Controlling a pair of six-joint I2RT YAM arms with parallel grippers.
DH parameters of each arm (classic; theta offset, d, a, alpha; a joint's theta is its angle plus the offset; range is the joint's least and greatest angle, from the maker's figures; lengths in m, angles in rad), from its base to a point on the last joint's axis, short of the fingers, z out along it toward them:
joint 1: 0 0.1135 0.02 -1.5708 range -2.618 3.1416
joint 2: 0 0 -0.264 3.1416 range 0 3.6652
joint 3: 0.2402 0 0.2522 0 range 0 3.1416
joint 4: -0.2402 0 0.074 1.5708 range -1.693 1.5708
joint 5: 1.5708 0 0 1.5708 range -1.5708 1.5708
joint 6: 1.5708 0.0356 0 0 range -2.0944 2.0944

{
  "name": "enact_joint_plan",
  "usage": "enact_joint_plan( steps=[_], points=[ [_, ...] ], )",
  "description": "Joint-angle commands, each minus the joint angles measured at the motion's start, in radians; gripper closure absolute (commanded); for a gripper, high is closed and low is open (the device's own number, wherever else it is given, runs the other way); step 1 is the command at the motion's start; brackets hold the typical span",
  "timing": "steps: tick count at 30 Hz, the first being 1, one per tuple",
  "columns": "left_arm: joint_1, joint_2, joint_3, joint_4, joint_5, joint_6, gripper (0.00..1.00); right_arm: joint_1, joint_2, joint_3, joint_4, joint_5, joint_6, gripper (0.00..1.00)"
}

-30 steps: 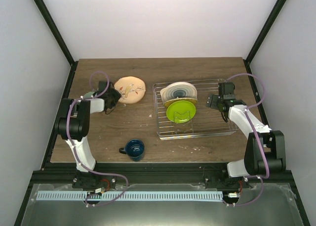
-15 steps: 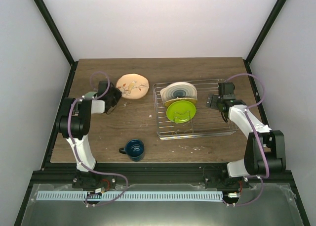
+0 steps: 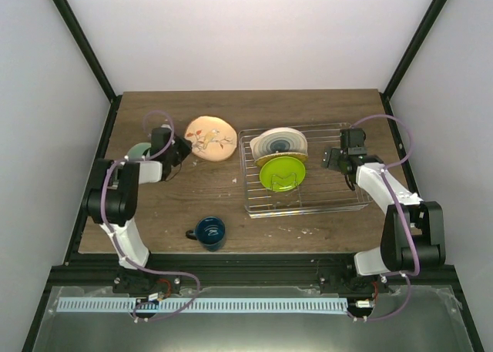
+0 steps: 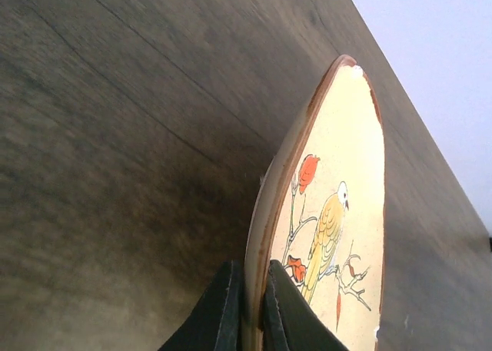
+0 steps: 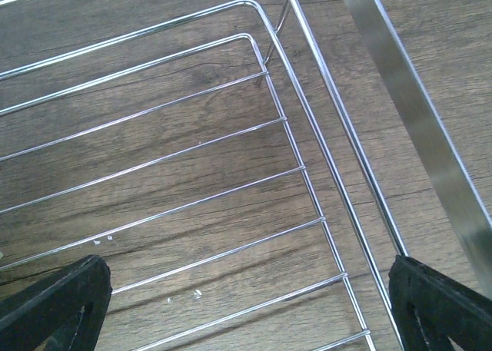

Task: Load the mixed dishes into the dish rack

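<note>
Left wrist view: your left gripper [image 4: 247, 309] clamps the tan plate [image 4: 338, 213] by its rim, left of the dish rack [image 3: 339, 202]; your right gripper [image 5: 246, 297] gapes over that rack. The grip looks shallow, so the plate may slip.

Left hand [image 4: 252, 282] is clamped on the rim of the tan plate [image 4: 338, 213], with one dark finger [image 4: 221, 312] under it and the other on the painted face. The plate is nearly flat over the wooden counter [image 4: 115, 136]. A yellow bird perches on a twig with red blossoms, inside a brown rim.
</note>
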State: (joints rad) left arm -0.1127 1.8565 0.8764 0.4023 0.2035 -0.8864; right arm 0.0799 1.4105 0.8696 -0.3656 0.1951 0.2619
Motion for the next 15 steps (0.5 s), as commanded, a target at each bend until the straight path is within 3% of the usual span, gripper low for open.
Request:
enact_joint_plan(
  steps=[1,15],
  points=[
    [-0.007,-0.13,-0.028,0.075,0.058,0.096,1.0,-0.009,0.002,0.038,0.0,0.017,-0.006,0.0],
    [-0.03,-0.509,-0.134,-0.089,-0.062,0.365,1.0,-0.009,0.002,0.04,-0.004,0.015,-0.004,0.0]
  ],
)
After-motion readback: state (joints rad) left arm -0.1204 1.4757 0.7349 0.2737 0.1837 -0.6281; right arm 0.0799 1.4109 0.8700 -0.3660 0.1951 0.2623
